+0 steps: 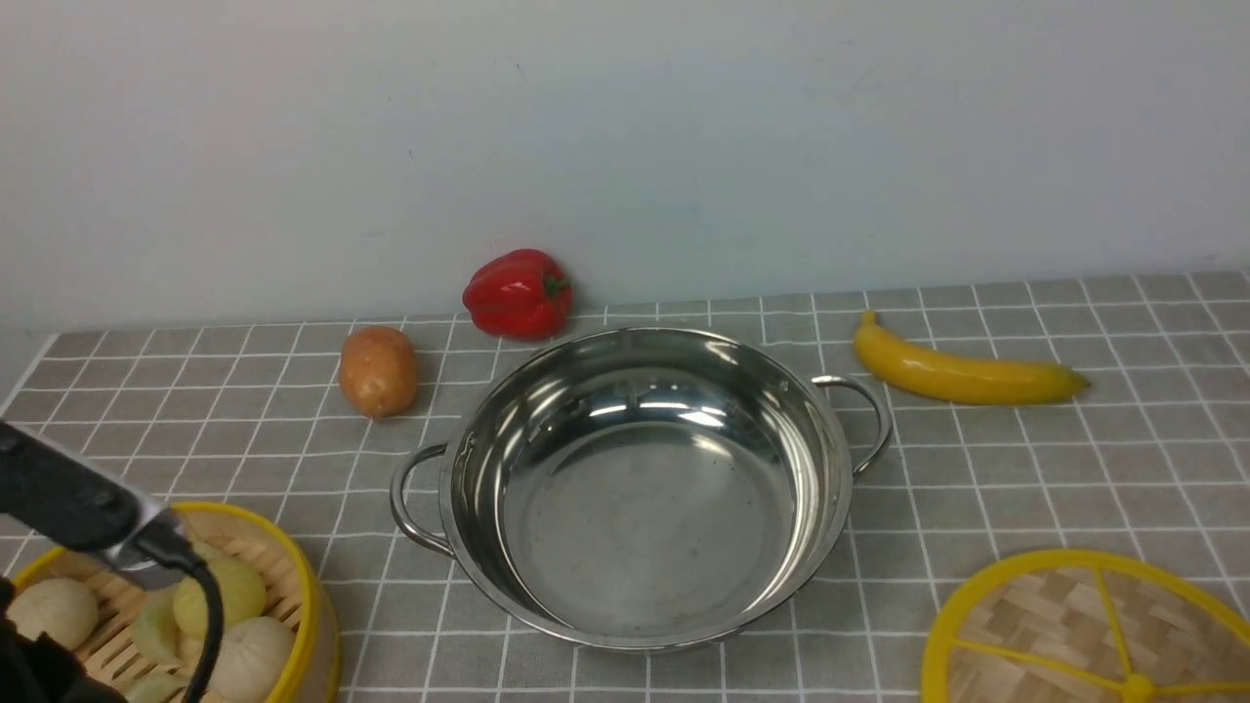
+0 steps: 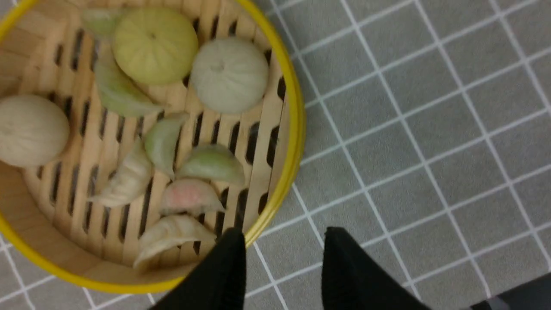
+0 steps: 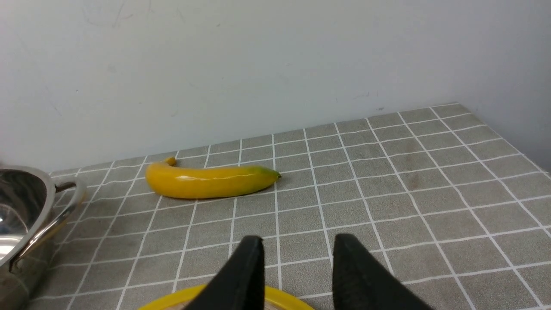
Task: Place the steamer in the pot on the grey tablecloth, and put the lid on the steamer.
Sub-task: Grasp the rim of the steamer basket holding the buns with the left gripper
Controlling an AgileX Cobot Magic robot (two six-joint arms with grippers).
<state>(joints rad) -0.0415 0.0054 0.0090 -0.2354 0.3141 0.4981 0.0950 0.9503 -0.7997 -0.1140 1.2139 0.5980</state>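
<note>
The steamer (image 1: 314, 596), a bamboo basket with a yellow rim and pale toy buns and dumplings, sits at the near left of the grey tablecloth (image 1: 1025, 469). The shiny steel pot (image 1: 635, 527) stands empty in the middle. The woven lid (image 1: 1055, 605) lies at the near right. My left gripper (image 2: 284, 241) is open above the steamer's rim (image 2: 298, 129): one finger over the rim, the other over bare cloth. My right gripper (image 3: 292, 247) is open high above the table, pointing level towards the wall.
A red pepper (image 1: 518, 293) and a potato (image 1: 378, 371) lie behind the pot on the left, near the wall. A banana (image 1: 962, 376) lies behind it on the right and also shows in the right wrist view (image 3: 206, 181). My left arm (image 1: 68, 498) reaches over the steamer.
</note>
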